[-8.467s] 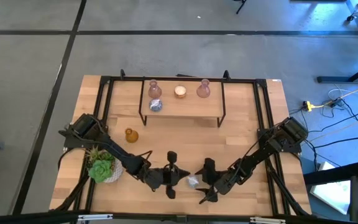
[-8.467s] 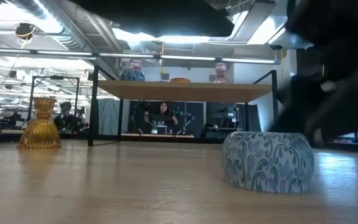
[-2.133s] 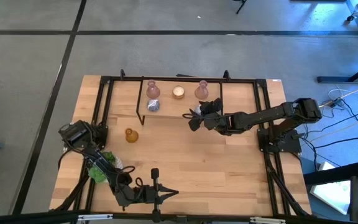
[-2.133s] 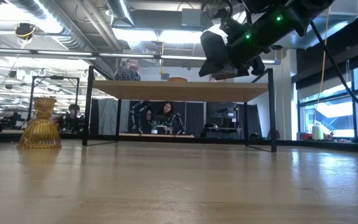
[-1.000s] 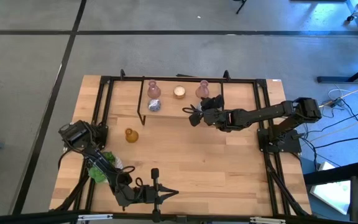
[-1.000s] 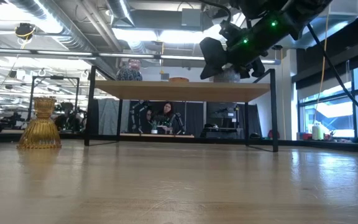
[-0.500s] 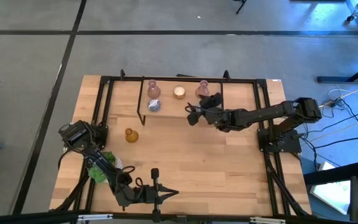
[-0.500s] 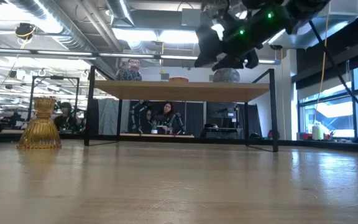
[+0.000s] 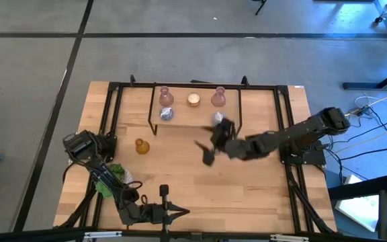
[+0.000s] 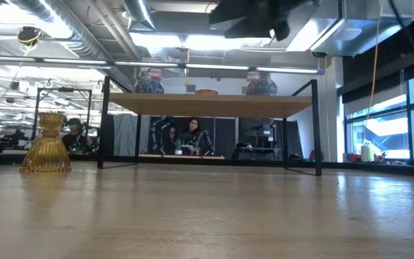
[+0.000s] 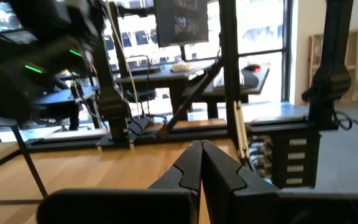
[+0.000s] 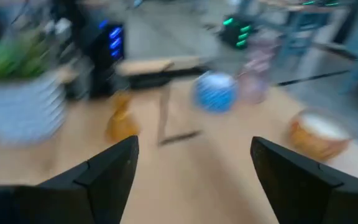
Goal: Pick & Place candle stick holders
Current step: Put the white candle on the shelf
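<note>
Five small glass candle holders sit on the raised wooden shelf (image 9: 180, 121) at the far side of the table: a pink vase-shaped holder (image 9: 166, 97), a silvery-blue round holder (image 9: 168, 113) just in front of it, a cream-white holder (image 9: 194, 99) in the middle, another pink vase-shaped holder (image 9: 218, 98), and a second silvery-blue round holder (image 9: 218, 117) near the shelf's front edge. One amber ribbed glass holder (image 9: 141, 146) stands alone on the wooden table (image 9: 261, 195), off the shelf, on the left side.

The right gripper (image 9: 211, 144) is up in the air over the middle of the table, just in front of the shelf. Its two dark fingers (image 12: 107, 168) are spread wide apart and nothing is between them. The second round blue holder is just behind it, not touching.

The left gripper (image 9: 164, 212) is up in the air at the near edge of the table, close to the green leafy plant in its pale pot (image 9: 110, 181). Its fingers (image 11: 188, 168) are pressed tight together with nothing in them.

It looks like the amber holder is the only one left to move. It stands upright, tall way up, to the left of the right gripper's open fingers and well apart from them. The left arm's base is on its side, but the right gripper is already open and up, so either could go.
</note>
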Robot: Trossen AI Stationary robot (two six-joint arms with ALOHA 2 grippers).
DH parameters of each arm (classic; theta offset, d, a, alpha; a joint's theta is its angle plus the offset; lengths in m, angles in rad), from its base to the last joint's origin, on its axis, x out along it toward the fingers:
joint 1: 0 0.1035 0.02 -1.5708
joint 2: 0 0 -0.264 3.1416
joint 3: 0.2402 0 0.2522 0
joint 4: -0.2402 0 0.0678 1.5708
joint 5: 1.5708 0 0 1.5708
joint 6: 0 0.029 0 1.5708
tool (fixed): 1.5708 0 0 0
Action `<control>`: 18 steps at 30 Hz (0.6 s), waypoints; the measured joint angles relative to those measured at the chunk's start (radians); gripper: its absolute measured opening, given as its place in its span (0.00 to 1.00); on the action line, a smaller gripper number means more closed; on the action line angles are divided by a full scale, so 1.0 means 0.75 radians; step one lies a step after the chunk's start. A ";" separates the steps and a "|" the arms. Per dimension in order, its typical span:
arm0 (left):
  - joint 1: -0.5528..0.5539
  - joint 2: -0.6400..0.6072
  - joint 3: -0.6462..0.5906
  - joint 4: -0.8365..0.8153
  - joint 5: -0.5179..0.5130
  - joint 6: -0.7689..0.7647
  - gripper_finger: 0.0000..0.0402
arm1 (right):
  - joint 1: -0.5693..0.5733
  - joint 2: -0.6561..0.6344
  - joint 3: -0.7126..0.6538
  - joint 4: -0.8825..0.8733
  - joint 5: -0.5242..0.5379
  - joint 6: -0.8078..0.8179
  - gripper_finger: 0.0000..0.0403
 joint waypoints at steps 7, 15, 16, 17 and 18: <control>-0.077 -0.044 0.000 0.029 -0.120 0.104 0.00 | 0.288 0.000 0.000 -0.327 0.014 0.159 0.69; -0.132 -0.087 0.000 0.037 -0.172 0.157 0.00 | 0.500 0.000 -0.041 -0.638 0.634 0.544 0.29; -0.135 -0.089 0.000 0.037 -0.173 0.160 0.00 | 0.501 0.000 -0.047 -0.698 0.656 0.623 0.23; -0.140 -0.090 0.000 0.036 -0.173 0.163 0.00 | 0.498 0.000 -0.050 -0.770 0.663 0.716 0.16; -0.145 -0.091 0.000 0.036 -0.172 0.165 0.00 | 0.488 0.000 -0.055 -0.835 0.655 0.805 0.10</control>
